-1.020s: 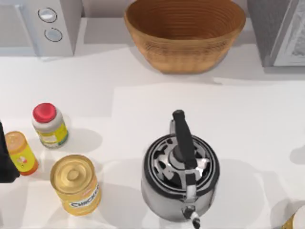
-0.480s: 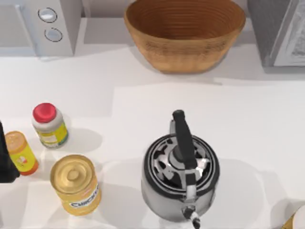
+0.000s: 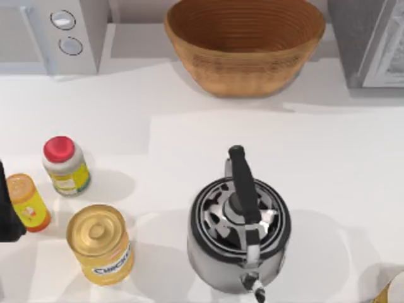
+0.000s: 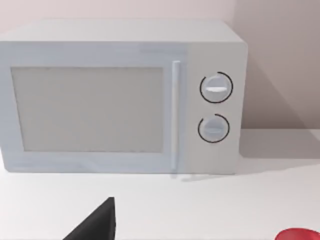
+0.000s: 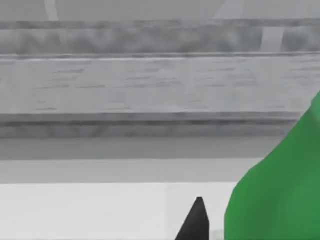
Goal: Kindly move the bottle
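The green bottle [image 5: 280, 200] is close up in the right wrist view, its rounded green shoulder just beside a dark fingertip [image 5: 196, 222] of the right gripper, with white table [image 5: 90, 210] and a grey appliance [image 5: 150, 85] behind it. Can't tell from that whether the jaws are open or clamped on it.

From above, the left arm [image 3: 7, 211] sits parked at the table's left edge, right next to a small orange bottle [image 3: 28, 202]. Its wrist view looks at the white microwave [image 4: 120, 95] (two round dials on the side panel), with one dark fingertip [image 4: 97, 225] poking in, so no call on those jaws either.

Other stuff on the table: a red-lidded white jar [image 3: 65, 165] with a yellow label near the orange bottle, a yellow can [image 3: 101, 243] with a gold lid just in front of them, a steel kettle [image 3: 238, 226] with a black handle around the middle, and a wicker basket [image 3: 245, 44] at the back.
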Tool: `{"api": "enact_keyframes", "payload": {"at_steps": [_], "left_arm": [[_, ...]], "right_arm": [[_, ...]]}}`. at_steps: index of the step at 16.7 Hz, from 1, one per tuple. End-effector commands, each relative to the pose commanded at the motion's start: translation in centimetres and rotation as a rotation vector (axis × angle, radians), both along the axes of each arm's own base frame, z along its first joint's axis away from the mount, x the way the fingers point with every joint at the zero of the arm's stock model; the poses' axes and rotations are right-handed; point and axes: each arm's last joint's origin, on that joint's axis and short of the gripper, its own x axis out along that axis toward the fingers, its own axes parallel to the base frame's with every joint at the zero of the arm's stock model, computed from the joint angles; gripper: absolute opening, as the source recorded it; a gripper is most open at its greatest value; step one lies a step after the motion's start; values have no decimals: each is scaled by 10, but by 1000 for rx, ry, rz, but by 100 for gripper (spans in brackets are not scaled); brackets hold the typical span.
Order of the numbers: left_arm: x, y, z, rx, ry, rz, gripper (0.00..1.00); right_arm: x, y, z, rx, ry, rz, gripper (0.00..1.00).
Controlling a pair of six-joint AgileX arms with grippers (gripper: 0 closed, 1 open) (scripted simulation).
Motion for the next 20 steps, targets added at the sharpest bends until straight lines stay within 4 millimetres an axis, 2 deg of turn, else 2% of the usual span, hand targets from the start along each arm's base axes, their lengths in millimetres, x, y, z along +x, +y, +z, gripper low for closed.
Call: {"api": "enact_keyframes", "payload": {"at_steps": [3,6,19,20], "left_arm": [[0,0,0,0,0,0,100],[0,0,0,0,0,0,100],[0,0,0,0,0,0,100],[0,0,0,0,0,0,100]], "right_arm": [[9,1,-6,-4,-9,2,0],[9,1,-6,-4,-9,2,0],[9,1,-6,-4,-9,2,98],[9,1,-6,-4,-9,2,100]]}}
